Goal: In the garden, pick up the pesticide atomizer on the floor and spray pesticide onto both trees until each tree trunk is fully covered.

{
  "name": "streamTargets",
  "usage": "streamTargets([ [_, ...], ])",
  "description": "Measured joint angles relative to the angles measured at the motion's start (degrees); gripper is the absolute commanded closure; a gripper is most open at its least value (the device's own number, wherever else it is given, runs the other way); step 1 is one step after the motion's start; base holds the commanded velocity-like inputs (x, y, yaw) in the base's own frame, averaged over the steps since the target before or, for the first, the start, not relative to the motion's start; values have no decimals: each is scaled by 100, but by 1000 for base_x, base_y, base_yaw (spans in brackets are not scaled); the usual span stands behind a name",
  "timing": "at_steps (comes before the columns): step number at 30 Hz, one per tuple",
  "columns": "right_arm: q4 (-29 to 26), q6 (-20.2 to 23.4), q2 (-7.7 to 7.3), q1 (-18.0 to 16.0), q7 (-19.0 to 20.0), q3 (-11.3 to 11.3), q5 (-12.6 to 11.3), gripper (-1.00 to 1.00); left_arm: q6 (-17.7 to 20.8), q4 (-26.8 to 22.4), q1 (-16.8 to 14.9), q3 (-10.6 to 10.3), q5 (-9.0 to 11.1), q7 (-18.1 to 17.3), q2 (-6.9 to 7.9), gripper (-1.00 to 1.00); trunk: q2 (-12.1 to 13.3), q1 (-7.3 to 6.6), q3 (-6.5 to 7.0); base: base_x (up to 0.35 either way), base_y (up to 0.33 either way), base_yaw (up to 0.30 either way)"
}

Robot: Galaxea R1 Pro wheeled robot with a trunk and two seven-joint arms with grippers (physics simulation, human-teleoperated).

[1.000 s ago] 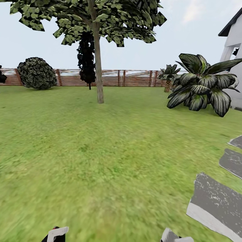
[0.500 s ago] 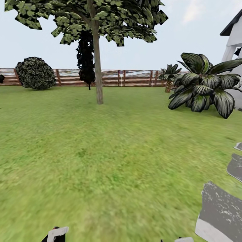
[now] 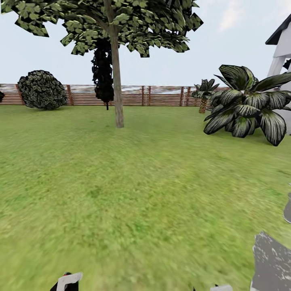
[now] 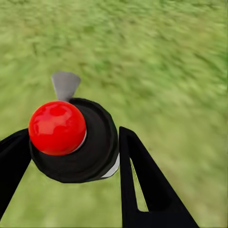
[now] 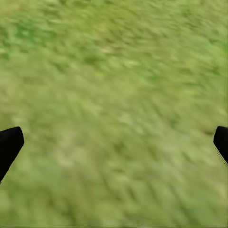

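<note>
While the left claw (image 4: 71, 156) sits clamped on the pesticide atomizer (image 4: 71, 137), one black finger to either side of its round black body, the spraying step waits on the approach to the trunk. Item held: one atomizer, red ball cap facing the left wrist camera, a grey tab beyond it, long axis running roughly along the fingers toward the grass floor (image 3: 133, 194). Right claw (image 5: 114, 142): spread wide, holding nothing, grass between its two tips. Target: one tree (image 3: 109, 24) with a bare grey-brown tree trunk (image 3: 117, 89), upright, standing far ahead and slightly to the left across open lawn; the left, loaded arm is judged the nearer. Trees of the task's kind counted in the head view: one; the second is not accounted for here. Other stock: one dark narrow conifer (image 3: 103, 68) behind the trunk, one round shrub (image 3: 41, 89) at the slat fence (image 3: 161, 95), one broad-leaved plant (image 3: 248, 107) to the right, one small palm (image 3: 203, 95) by the fence, two grey slabs (image 3: 271, 264) at the lower right. Pesticide specks: none discernible.
</note>
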Motion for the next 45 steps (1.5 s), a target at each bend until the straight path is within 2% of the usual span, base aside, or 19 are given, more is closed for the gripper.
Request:
streamTargets([
  [19,-6,-2,0,0,0,1,0,-100,-11,-9,0,8,4,0,0,100,0,0,0,339,0,12],
  [45,9,3,0,0,0,1,0,-100,-16,-3,0,8,3,8,9,100,0,0,0,339,0,230],
])
